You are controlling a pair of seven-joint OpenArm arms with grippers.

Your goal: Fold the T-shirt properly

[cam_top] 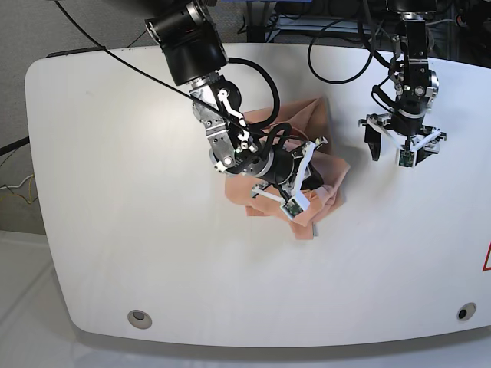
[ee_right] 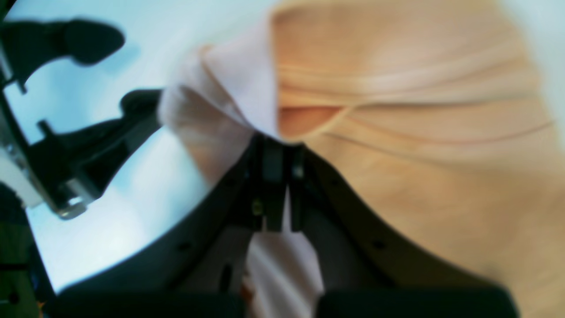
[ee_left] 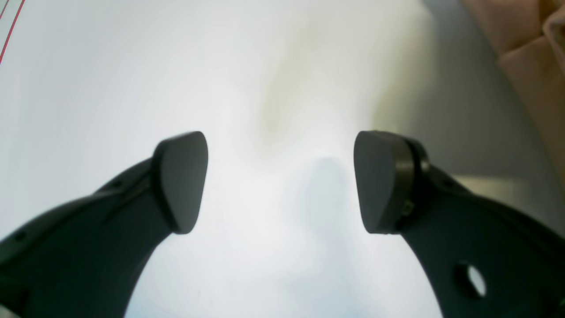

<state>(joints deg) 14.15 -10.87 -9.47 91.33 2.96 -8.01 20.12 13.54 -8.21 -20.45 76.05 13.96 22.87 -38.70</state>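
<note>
The white surface (cam_top: 115,230) with rounded corners fills most of the base view, with a small round hole near each near corner and a red mark at its right edge. Beyond its far edge, dark cables hang in a cluttered background; a pale floor shows at the near left.

The shirt (cam_top: 314,123) lies crumpled in a heap near the middle of the surface, slightly to the right and toward the far side, partly under the right arm.

The right end effector (ee_right: 276,145) is pressed together, pinching a fold of the shirt, with peach cloth bunched around its tips.

The left end effector (ee_left: 280,181) hangs over bare surface to the right of the shirt, apart from it, jaws spread wide and holding nothing.
</note>
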